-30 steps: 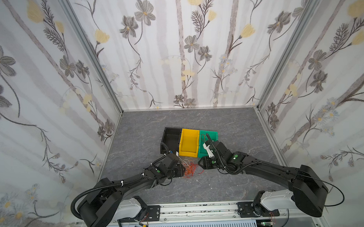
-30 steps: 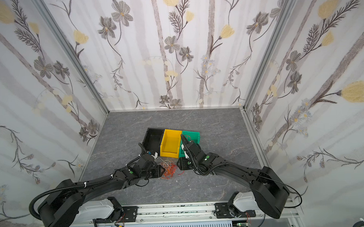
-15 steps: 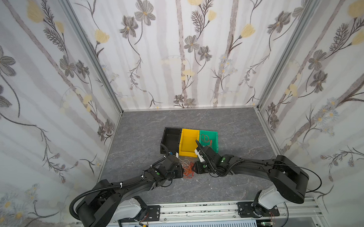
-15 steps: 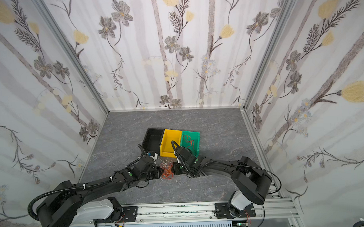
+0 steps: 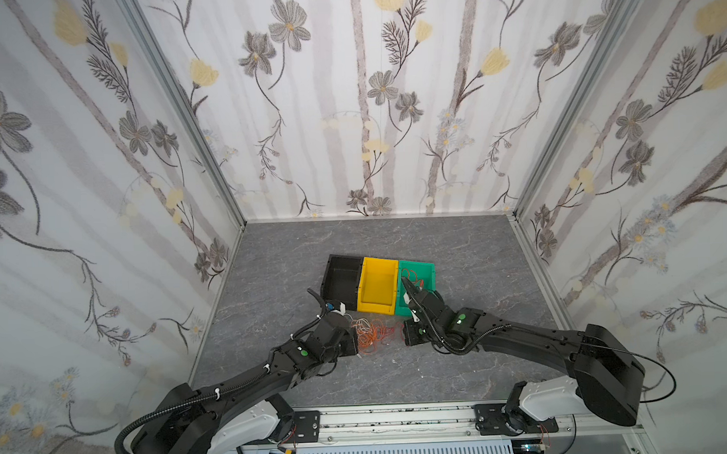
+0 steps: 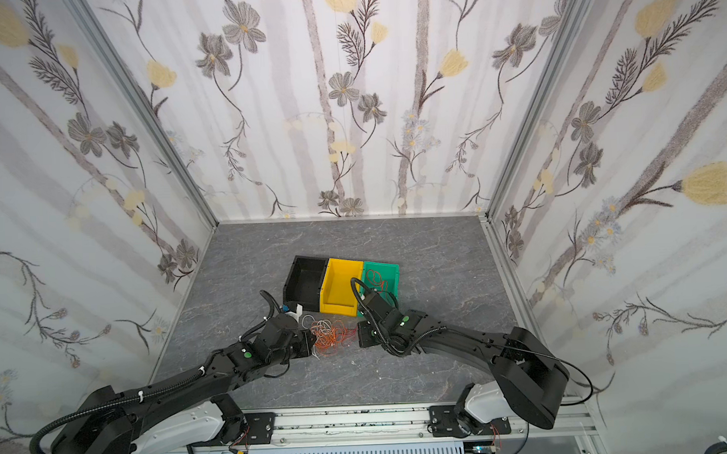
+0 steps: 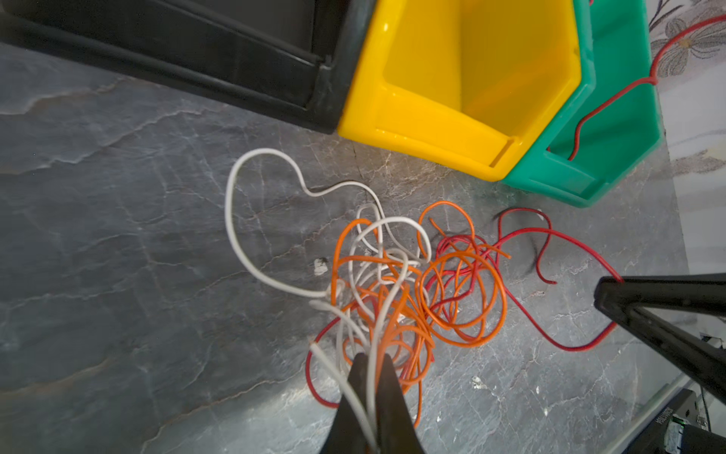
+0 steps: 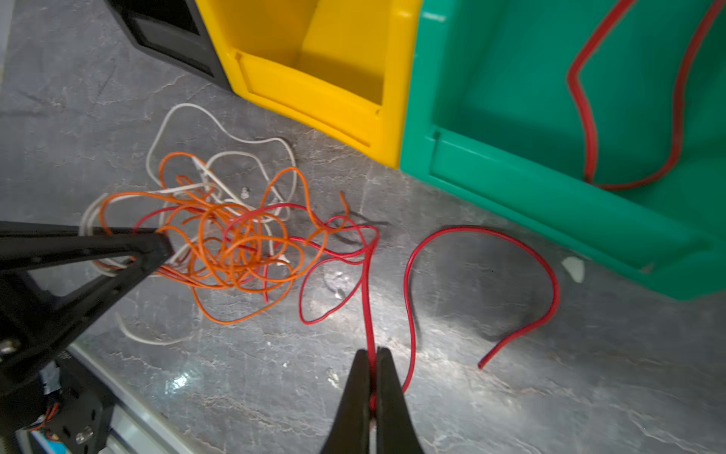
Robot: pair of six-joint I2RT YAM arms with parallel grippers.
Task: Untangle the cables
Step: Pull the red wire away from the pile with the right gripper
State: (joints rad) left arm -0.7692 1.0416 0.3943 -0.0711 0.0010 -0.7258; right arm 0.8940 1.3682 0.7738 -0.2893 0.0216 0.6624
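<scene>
The cables lie as a tangle of thin red, orange and white wire on the grey table in front of the bins. My left gripper is at the tangle's left side, shut on a white cable that runs between its tips. My right gripper is at the tangle's right side, shut on a red cable that runs back into the knot. In both top views the left gripper and the right gripper face each other across the tangle. Another red cable lies in the green bin.
Three bins stand side by side just behind the tangle: a black bin, a yellow bin and a green bin. A free red end curls on the table before the green bin. Patterned walls enclose the table.
Both grippers have closed, the left on a white cable and the right on a red one. The right gripper is still above the table at the green bin's front, beside the tangle.
</scene>
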